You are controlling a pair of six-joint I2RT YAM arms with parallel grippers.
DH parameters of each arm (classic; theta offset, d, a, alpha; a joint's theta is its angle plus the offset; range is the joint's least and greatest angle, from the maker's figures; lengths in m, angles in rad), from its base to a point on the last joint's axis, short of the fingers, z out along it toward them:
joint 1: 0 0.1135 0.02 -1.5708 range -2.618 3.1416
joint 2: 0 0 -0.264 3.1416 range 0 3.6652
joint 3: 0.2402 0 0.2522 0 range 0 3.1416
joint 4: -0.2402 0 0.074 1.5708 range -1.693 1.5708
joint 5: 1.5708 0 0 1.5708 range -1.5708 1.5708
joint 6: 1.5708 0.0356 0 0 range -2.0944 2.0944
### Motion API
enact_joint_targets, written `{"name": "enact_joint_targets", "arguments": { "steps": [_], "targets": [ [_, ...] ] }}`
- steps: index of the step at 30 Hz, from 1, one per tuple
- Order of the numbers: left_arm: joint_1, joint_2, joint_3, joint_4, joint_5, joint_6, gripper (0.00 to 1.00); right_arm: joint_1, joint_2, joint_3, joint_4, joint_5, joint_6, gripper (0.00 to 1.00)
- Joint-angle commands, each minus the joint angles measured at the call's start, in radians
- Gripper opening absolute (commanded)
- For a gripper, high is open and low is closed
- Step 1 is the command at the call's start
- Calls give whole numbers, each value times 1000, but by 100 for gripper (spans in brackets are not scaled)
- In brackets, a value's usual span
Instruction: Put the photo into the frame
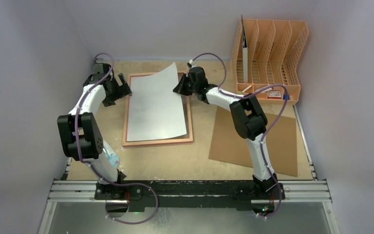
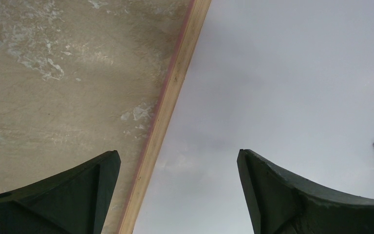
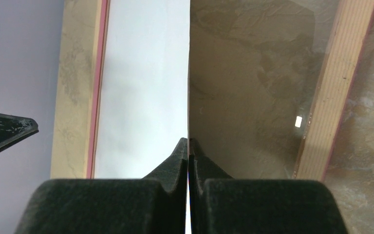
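the photo shows only its plain white back (the print side is hidden). it is a large sheet lying over the frame, upper middle of the top view, with its upper right corner curling up off the pane. the right gripper is pinched tight on that raised edge. the left gripper hangs spread wide over the frame's pink-edged left rail, holding nothing.

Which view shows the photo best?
The top external view: the whole photo shows, white back up, lying over the frame, its right edge pinched by the right gripper. The left wrist view shows only a white patch beside a frame rail. The right wrist view shows its edge between shut fingers.
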Motion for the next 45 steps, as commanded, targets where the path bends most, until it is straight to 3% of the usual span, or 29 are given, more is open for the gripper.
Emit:
{"name": "enact_joint_targets", "arguments": {
  "steps": [1, 7, 10, 20, 28, 36, 45],
  "targets": [
    [0, -14, -3, 30, 23, 13, 96, -2, -46, -11, -14, 33, -13, 0],
    [0, -14, -5, 30, 29, 11, 96, -2, -43, -12, -13, 28, -3, 3],
    [0, -14, -5, 30, 37, 9, 96, -2, -51, -15, -19, 34, -3, 27],
    [-5, -85, -28, 45, 164, -21, 96, -12, -193, -76, -37, 114, -59, 74],
    [-98, -197, -65, 51, 207, -55, 95, -63, -401, -218, -107, 235, -128, 75],
    [-326, -306, -150, 195, 318, -175, 95, -97, -734, -569, -150, 432, -198, 85],
    [-658, -298, -268, 361, 275, -277, 95, -183, -987, -848, -290, 587, -107, 94]
  ]
}}
